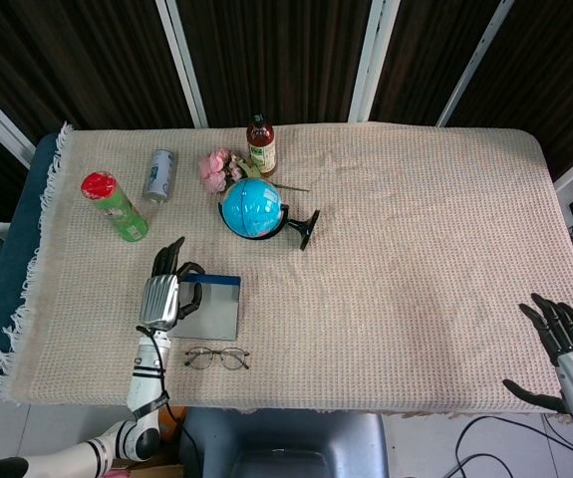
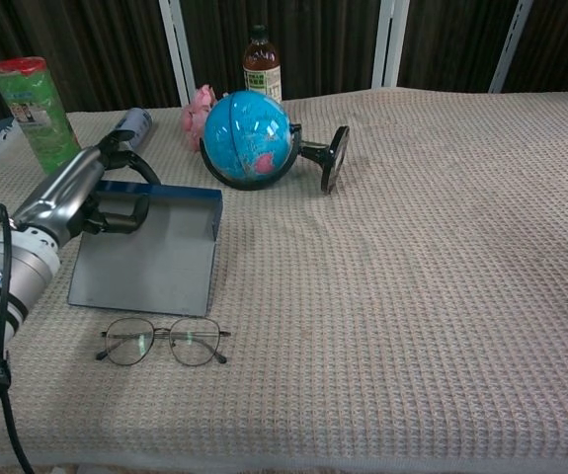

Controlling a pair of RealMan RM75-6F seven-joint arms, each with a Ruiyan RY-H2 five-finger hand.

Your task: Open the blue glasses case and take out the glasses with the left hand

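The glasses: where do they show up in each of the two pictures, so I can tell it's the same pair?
Head view: the glasses lie low and left of middle, on the cloth just below the blue glasses case.
Chest view: the glasses lie at lower left, in front of the case, apart from the left hand.
Shared landmark: the globe, beyond the case.

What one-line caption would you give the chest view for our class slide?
The left hand holds the open blue glasses case, with the glasses lying on the cloth in front of it.
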